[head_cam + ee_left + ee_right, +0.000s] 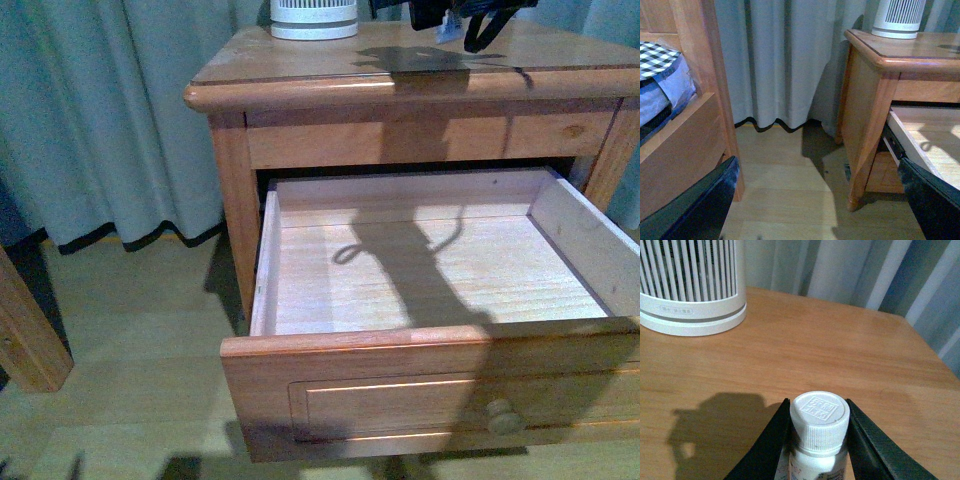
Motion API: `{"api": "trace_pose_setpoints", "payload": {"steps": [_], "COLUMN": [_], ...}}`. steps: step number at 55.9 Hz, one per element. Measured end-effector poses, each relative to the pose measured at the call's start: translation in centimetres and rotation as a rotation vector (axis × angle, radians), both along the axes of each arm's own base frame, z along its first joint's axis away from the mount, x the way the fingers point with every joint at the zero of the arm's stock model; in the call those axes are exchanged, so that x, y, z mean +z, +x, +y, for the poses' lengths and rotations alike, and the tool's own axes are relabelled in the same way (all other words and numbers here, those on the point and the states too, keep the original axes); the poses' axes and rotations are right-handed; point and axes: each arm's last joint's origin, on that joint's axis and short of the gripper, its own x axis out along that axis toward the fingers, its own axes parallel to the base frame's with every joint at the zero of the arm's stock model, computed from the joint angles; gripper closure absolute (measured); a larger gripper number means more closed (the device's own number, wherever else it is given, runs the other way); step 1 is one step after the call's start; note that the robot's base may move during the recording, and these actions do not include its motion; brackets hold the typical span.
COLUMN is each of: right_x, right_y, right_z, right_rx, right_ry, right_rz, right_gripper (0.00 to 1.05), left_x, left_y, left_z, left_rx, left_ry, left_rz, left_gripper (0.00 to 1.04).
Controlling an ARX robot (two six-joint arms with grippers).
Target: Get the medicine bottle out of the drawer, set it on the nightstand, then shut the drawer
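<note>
Snugly between fingers [867, 445]: medicine bottle [819, 426] (upright)

A bedroom; wooden nightstand [300, 65]; long curtains [780, 60]; checked bedding [657, 55]

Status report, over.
Left gripper open, low beside the warm-brown wooden nightstand. Right gripper shut on small white screw-cap medicine bottle, over its top. Upper wooden drawer open. White ribbed cylinder stands apart.

My left gripper [818, 167] shows two glossy black wedge-shaped fingers [710, 205] in the frame's lower corners. My right gripper [817, 405] has matte black tapered fingers [867, 445] at bottom centre. A thin black cable loop [470, 42] hangs upper right.
</note>
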Motion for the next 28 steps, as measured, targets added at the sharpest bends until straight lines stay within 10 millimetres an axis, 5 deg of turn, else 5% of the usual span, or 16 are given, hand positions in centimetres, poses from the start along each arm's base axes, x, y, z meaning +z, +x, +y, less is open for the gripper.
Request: {"api": "trace_pose_setpoints", "payload": {"steps": [12,28], "right_x": [-0.7,-0.7], "right_y": [0.4,-0.7], "right_z": [0.2,0.3], "right_rx": [0.012,0.046], "right_ry": [0.058,0.117], "right_rz": [-0.036,-0.063], "right_gripper": [0.75,0.28], "left_x": [0.0,0.0], "left_y": [0.0,0.0], "left_z": [0.0,0.0], "left_rx": [0.000,0.000], "left_ry": [0.000,0.000], "left_rz": [0.000,0.000], "left_gripper": [0.06,0.06]}}
